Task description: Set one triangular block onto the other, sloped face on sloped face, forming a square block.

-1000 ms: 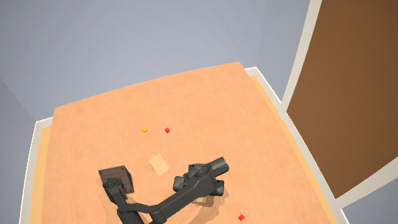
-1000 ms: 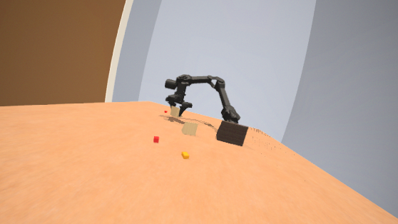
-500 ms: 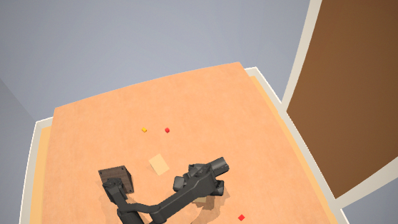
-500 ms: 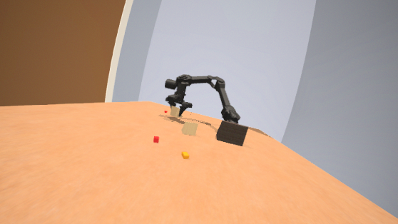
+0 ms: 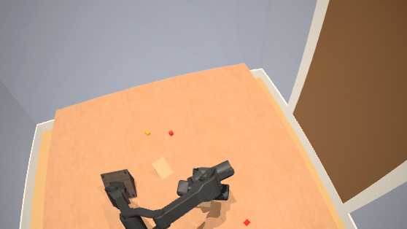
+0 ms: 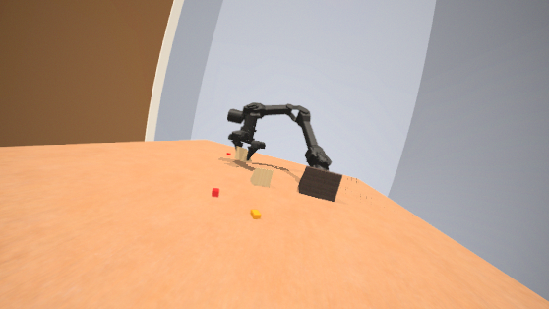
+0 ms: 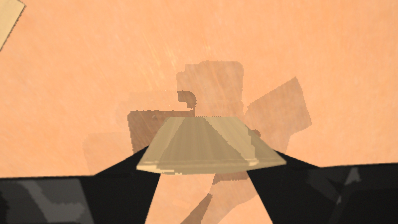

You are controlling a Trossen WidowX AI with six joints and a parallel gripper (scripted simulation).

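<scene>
Triangular block [image 7: 210,145] pinched between my gripper [image 7: 202,141] fingers, lifted off the table [image 7: 75,75] so I can carry it over the second block [image 5: 163,168], which sits up-left of the fingers

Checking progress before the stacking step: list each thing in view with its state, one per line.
Gripper: shut on the held block.
Held block: lifted off the table.
Other block: lying on the table, untouched.
Yellow cube: resting on the table.
Two red cubes: resting, apart.
</scene>
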